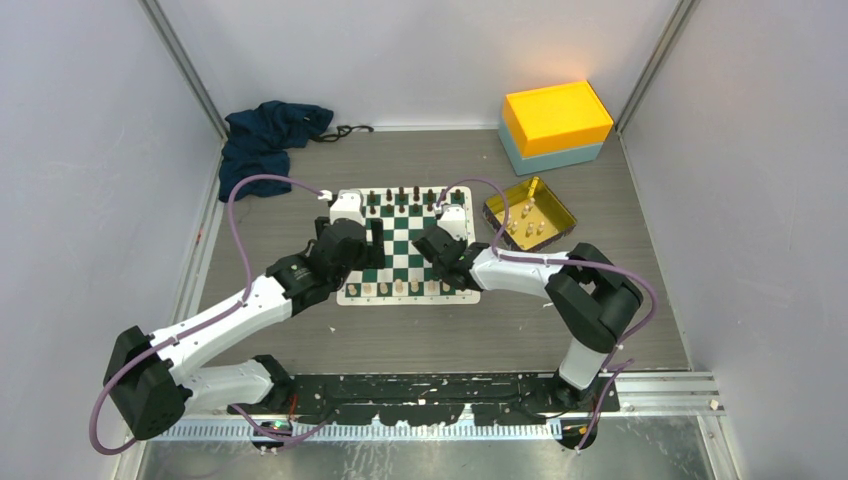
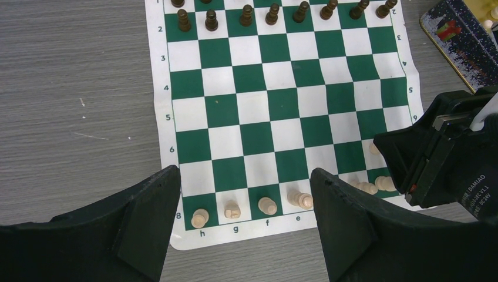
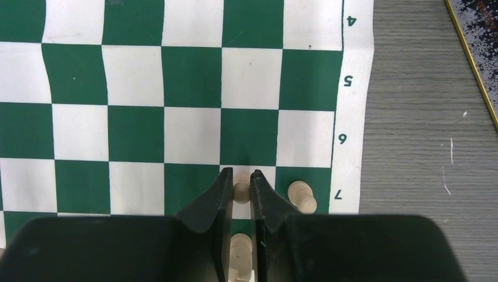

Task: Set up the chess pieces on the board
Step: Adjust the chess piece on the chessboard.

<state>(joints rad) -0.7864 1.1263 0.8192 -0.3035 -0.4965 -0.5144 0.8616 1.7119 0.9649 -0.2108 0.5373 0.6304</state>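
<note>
The board (image 1: 400, 246) lies mid-table, green and white squares (image 3: 194, 76). In the right wrist view my right gripper (image 3: 241, 176) is shut on a cream pawn (image 3: 241, 190) standing on a white square of row 7. Another cream pawn (image 3: 302, 195) stands one square to its right, and a cream piece (image 3: 241, 247) shows between the fingers nearer the camera. My left gripper (image 2: 245, 172) hangs open over the board's left side with nothing between its fingers. Below it several cream chess pieces (image 2: 267, 205) stand in row 8. Black pieces (image 2: 273, 13) line the far rows.
A gold tray (image 1: 528, 212) holding several cream pieces sits right of the board. A yellow and blue box (image 1: 556, 118) stands at the back right and a dark blue cloth (image 1: 265, 135) lies at the back left. The right arm's wrist (image 2: 440, 158) is close beside my left gripper.
</note>
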